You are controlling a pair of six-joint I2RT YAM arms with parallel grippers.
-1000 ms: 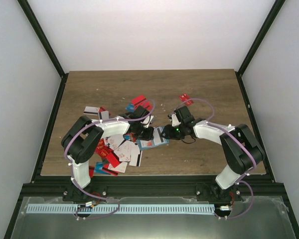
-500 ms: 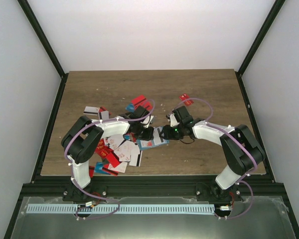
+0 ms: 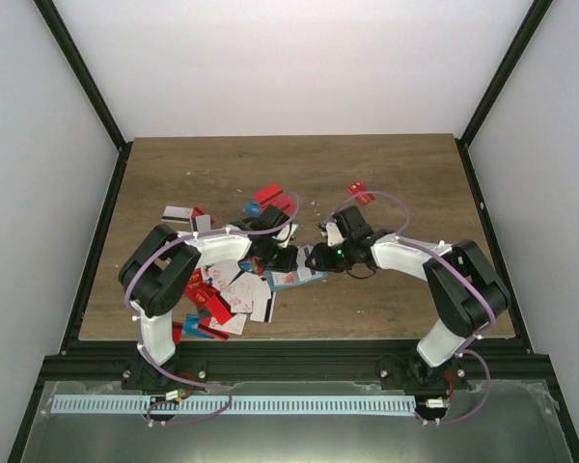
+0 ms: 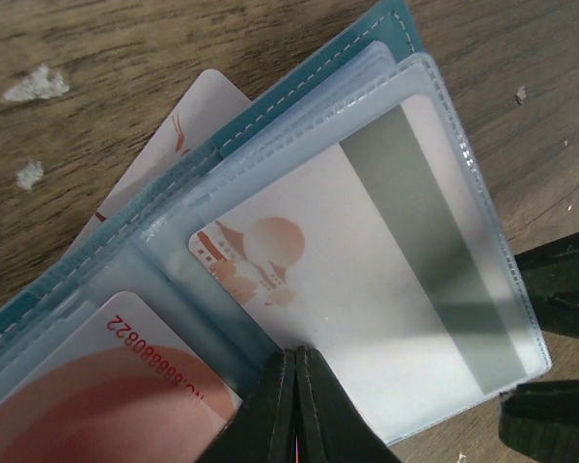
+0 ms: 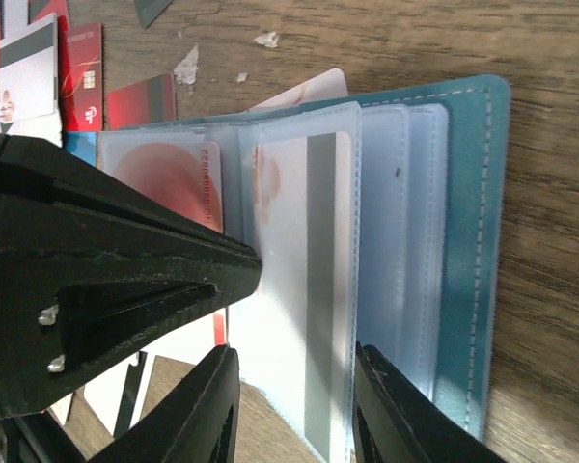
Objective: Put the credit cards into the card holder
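While my right claw (image 5: pixel 296 359), unclenched, is narrowing astride the credit card's sleeve, seating is nearing. Clenched left claw (image 4: pixel 295 365) is pinning the card holder (image 5: pixel 473 241).

Wooden table (image 3: pixel 396 164), scattered credit cards (image 3: pixel 227 294), card holder (image 3: pixel 299 279)

Teal card holder (image 5: pixel 475 241) open flat, white striped card (image 4: pixel 367 289) in clear sleeve; credit cards (image 3: pixel 234 294) scattered beside it.

I can read only a red upside-down number on one pocketed card (image 4: pixel 96 386): NO:8888…22
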